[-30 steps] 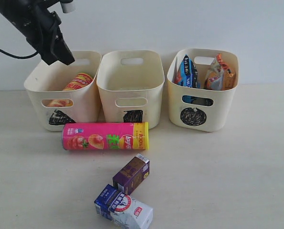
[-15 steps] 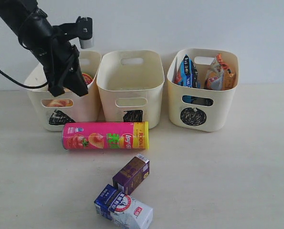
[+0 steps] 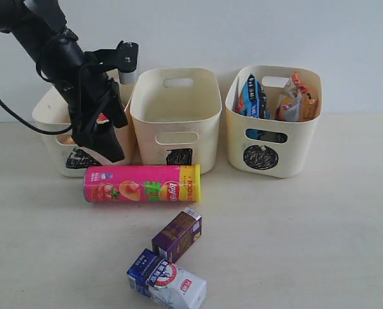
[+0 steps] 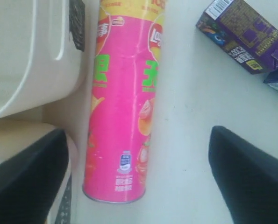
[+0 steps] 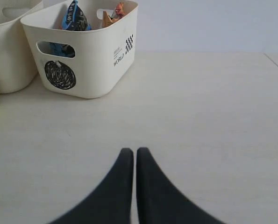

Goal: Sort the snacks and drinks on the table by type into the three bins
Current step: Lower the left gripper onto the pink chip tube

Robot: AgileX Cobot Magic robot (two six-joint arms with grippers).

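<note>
The pink chip tube lies on its side in front of the left bin and middle bin. My left gripper is moving down, open, toward the tube's left end; in the left wrist view its fingers straddle the pink tube without touching. The arm hides most of the yellow tube in the left bin. The purple carton and blue-and-white carton lie nearer the front. The right bin holds the blue-black bag and orange-tan bag. My right gripper is shut and empty, well above the table.
The three bins stand in a row against the white back wall. The purple carton lies close to the pink tube's capped end. The circle-marked bin stands ahead of my right gripper, with bare table between them.
My left arm has come down from above the left bin to in front of it, still moving down, open, toward the pink tube's left end. It now covers the yellow tube.
</note>
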